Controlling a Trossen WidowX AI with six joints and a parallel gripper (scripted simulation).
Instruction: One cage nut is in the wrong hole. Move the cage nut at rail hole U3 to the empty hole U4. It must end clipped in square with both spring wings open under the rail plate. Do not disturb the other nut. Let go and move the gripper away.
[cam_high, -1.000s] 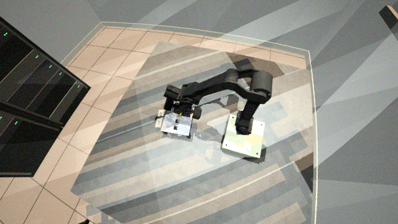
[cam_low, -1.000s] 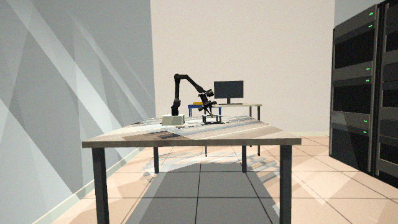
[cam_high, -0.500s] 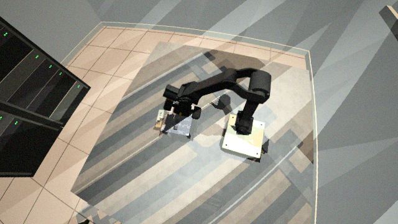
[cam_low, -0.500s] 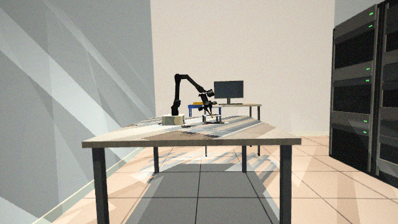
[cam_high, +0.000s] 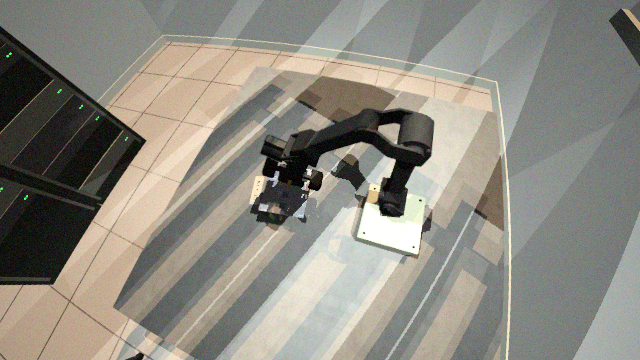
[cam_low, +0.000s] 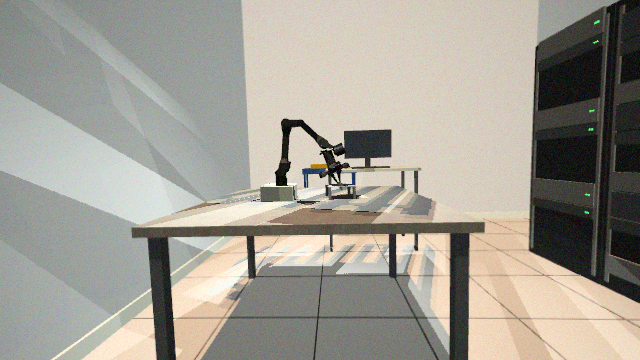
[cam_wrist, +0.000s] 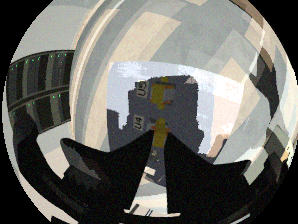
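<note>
My arm (cam_high: 345, 135) (cam_low: 286, 145) is matte black, with angular links, a fat cylindrical joint housing (cam_high: 417, 134) and dark, tapering fingers.

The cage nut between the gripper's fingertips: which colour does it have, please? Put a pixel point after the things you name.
The cage nut (cam_wrist: 160, 138) is yellow; the wrist view shows it best.

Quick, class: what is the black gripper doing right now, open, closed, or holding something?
Black parallel-jaw gripper: closed on the small yellow cage nut beside the U4 label.

Top looks steeply down, exterior faces along the table from afar, wrist peers closely; first two share the arm.
</note>
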